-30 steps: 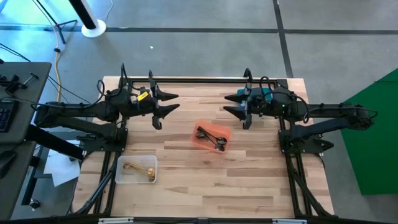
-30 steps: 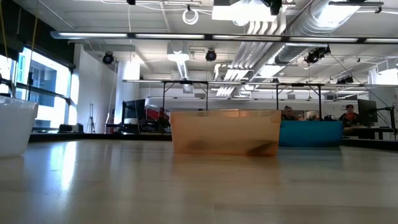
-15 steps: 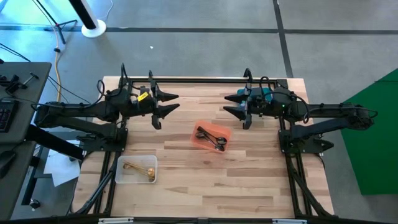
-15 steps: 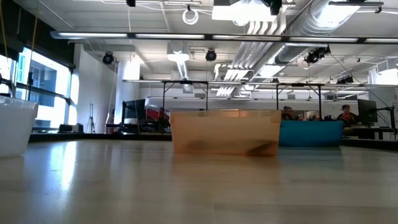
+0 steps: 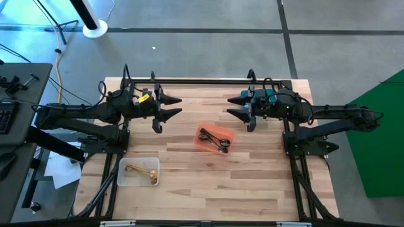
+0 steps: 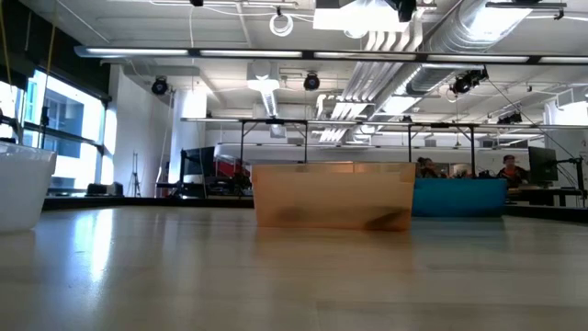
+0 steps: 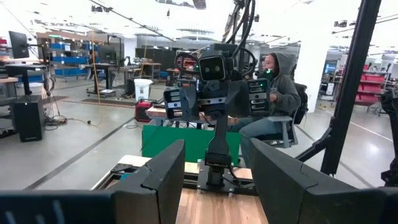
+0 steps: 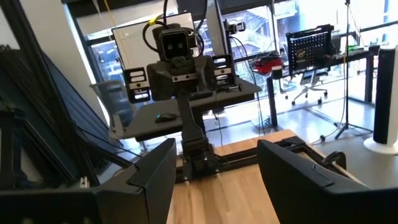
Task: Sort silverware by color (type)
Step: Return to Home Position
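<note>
An orange bin (image 5: 216,139) stands mid-table with dark and silver silverware (image 5: 213,139) lying in it; in the low view it shows as the orange bin (image 6: 333,195). A clear bin (image 5: 138,171) near the front left holds gold silverware (image 5: 141,170). My left gripper (image 5: 165,108) hovers open, high above the table's far left part, pointing toward the right. My right gripper (image 5: 237,107) hovers open at the far right, facing it. Both wrist views show nothing between the fingers of my left gripper (image 7: 214,186) or my right gripper (image 8: 214,180).
The clear bin's wall (image 6: 23,188) shows at the low view's left edge. A black frame rail (image 5: 202,81) runs along the table's far edge, and the arm stands (image 5: 104,135) (image 5: 303,142) sit at both sides. A seated person (image 7: 273,93) is beyond the table.
My left gripper has rolled a little at the wrist while staying where it was. Nothing else has moved.
</note>
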Available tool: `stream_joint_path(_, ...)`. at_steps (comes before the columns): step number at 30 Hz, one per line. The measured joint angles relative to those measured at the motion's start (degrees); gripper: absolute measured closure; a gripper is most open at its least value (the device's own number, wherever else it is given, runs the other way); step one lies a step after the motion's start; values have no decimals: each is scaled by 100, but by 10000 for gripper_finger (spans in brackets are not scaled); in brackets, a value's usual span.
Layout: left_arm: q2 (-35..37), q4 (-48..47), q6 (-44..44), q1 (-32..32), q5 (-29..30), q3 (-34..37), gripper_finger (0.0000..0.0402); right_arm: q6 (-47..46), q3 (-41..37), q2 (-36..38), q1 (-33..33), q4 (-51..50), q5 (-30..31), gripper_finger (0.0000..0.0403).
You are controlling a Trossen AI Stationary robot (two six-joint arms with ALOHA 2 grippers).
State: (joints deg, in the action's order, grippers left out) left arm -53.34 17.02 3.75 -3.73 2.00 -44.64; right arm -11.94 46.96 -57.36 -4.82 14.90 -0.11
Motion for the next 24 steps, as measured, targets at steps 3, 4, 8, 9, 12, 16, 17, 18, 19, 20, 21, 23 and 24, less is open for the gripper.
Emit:
stream_joint_path(3, 0, 0, 4, 0, 9, 0, 234, 191, -1, 0, 0, -1, -40, 194)
stream_joint_path(4, 0, -7, 4, 0, 17, 0, 234, 281, -2, 0, 0, -1, -42, 194)
stream_joint_path(8, 0, -15, -71, 0, 26, 0, 234, 340, -1, 0, 0, -1, -42, 194)
stream_joint_path(9, 0, -13, -94, 0, 31, 0, 234, 341, -1, 0, 0, -1, -42, 194)
stream_joint_path(12, 0, -1, -95, 0, 78, 0, 234, 448, -2, 0, 0, -1, -44, 194)
stream_joint_path(16, 0, 2, 135, -1, 184, 0, 234, 708, 0, 0, 0, -1, -49, 194)
stream_joint_path(17, 0, 4, 178, -2, 192, 0, 234, 702, 0, 0, 0, -1, -49, 194)
stream_joint_path(18, 0, 4, 193, -2, 193, 0, 234, 605, -1, 0, 0, -1, -49, 194)
stream_joint_path(19, 0, 4, 192, 0, 210, 0, 234, 459, -1, 0, 0, -1, -50, 194)
stream_joint_path(20, 0, 2, 155, -2, 248, 0, 234, 354, -2, 0, 0, -1, -49, 194)
stream_joint_path(21, 0, 2, 120, 0, 274, 0, 234, 315, -2, 0, 0, -1, -49, 194)
stream_joint_path(23, 0, 2, 114, -1, 297, 0, 234, 473, -1, 0, 0, -1, -49, 194)
stream_joint_path(24, 0, 2, 114, 0, 299, 0, 234, 594, -1, 0, 0, -1, -49, 194)
